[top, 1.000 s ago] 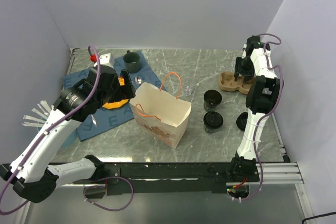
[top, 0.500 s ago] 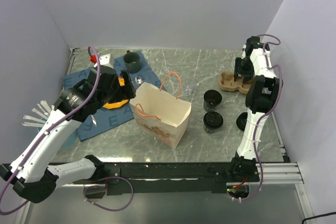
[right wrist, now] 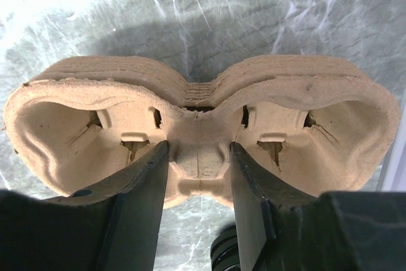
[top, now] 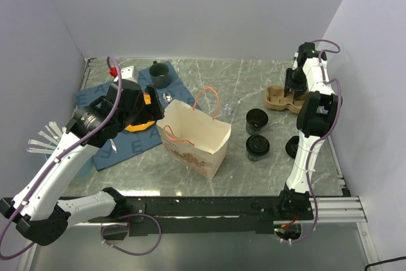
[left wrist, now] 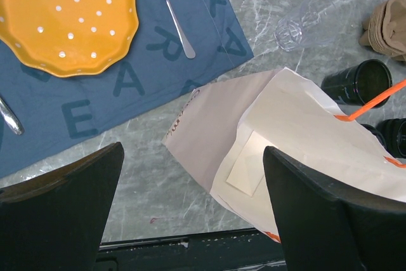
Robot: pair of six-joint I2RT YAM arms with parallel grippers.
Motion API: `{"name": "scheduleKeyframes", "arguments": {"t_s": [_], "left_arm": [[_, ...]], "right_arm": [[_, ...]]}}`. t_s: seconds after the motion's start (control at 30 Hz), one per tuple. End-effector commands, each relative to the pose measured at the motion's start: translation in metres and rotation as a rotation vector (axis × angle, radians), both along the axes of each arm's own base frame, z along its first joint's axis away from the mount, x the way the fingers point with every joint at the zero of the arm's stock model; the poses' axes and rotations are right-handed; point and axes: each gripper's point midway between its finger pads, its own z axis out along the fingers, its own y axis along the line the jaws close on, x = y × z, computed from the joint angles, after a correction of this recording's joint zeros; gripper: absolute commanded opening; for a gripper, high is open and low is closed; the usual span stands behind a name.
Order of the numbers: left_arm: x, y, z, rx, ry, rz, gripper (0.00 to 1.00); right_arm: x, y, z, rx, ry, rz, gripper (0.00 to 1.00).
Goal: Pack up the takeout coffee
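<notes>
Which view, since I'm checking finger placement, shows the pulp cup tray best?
Right wrist: the pulp cup tray fills the frame, both wells empty, with the right gripper straddling its centre bridge. Top external shows it small at the far right, partly behind the right arm. Left wrist catches only a corner at its right edge.

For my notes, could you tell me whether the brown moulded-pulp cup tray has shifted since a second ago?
No. The brown moulded-pulp cup tray lies just as far from the open dark disposable cup as before.
</notes>
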Motion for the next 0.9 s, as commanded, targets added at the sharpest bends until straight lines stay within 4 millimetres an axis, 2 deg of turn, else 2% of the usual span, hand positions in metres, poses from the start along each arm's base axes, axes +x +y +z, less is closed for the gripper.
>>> {"name": "scheduleKeyframes", "arguments": {"t_s": [0.0,0.07,0.27,0.5,0.67,0.77,0.8,0.87], "left_arm": [[-0.001,0.000,0.008,-0.038,-0.024,0.015,0.98],[-0.002,0.000,0.007,-0.040,-0.022,0.013,0.98],[-0.003,-0.001,0.009,-0.049,-0.033,0.000,0.98],[0.009,-0.002,0.019,0.010,-0.070,-0.022,0.98],[0.011,-0.012,0.024,-0.001,-0.062,-0.067,0.99],[0.013,-0.021,0.027,-0.028,-0.078,-0.100,0.97],[0.014,-0.022,0.027,-0.031,-0.083,-0.106,0.96],[0.015,-0.025,0.017,-0.018,-0.074,-0.125,0.94]], "right_arm": [[0.015,-0.007,0.034,-0.024,-0.100,-0.042,0.48],[0.016,-0.008,0.042,-0.026,-0.119,-0.048,0.48],[0.011,-0.008,0.048,-0.030,-0.122,-0.054,0.47],[0.012,-0.005,0.091,-0.031,-0.223,-0.068,0.47],[0.010,0.000,0.114,-0.008,-0.277,-0.087,0.46],[0.006,0.012,0.134,0.040,-0.312,-0.099,0.45],[0.003,0.015,0.147,0.046,-0.339,-0.095,0.45],[-0.001,0.024,0.162,0.079,-0.368,-0.102,0.45]]}}
